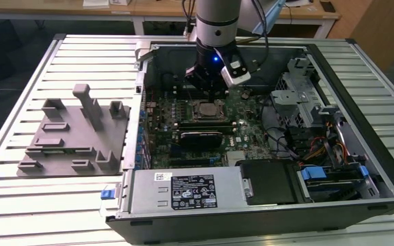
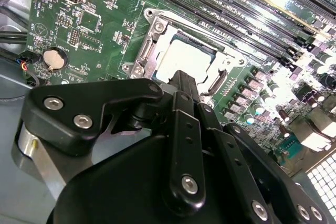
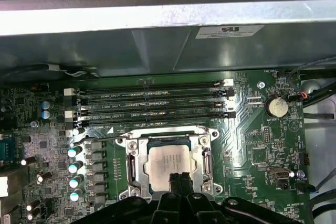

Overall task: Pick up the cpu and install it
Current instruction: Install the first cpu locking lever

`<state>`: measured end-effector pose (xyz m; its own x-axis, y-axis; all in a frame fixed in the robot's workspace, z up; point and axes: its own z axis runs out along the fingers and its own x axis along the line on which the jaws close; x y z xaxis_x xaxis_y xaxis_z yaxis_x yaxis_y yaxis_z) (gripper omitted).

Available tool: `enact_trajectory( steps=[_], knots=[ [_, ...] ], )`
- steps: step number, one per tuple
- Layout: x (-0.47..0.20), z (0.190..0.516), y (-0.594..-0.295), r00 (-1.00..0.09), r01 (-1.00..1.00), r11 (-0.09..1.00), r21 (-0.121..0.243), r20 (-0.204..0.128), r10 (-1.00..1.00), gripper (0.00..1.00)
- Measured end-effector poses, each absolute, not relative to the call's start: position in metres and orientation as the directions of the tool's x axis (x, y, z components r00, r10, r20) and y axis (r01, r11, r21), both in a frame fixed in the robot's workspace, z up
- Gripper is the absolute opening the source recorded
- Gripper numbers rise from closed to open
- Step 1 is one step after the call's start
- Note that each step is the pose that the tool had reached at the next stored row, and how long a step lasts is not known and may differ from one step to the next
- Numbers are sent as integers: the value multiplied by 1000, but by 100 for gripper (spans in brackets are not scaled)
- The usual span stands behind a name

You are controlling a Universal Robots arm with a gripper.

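The cpu (image 1: 209, 109) lies flat in the metal socket frame (image 3: 130, 167) on the green motherboard inside the open computer case. Its silvery top plate faces up in both wrist views (image 2: 185, 59) (image 3: 168, 160). My gripper (image 1: 214, 97) hangs straight down just above the cpu's edge. Its two black fingers are pressed together with nothing between them (image 3: 179, 179) (image 2: 181, 80). The fingertips (image 3: 175, 181) cover a small part of the chip's rim. I cannot tell whether they touch the chip.
A grey plastic fixture tray (image 1: 74, 138) lies on the slatted table at the exterior view's left. Inside the case (image 1: 142, 61) are several memory slots (image 3: 152, 103) beside the socket, a power supply (image 1: 183, 192) at the near side, and drive cages with cables (image 1: 307, 102) at the exterior view's right.
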<state>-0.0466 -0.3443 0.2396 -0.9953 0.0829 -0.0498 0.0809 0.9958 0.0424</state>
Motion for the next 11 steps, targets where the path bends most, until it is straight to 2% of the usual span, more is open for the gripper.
enact_trajectory(
  steps=[11],
  knots=[
    [-76,240,-344,-995,81,996,42,-50,83,11]
  ],
)
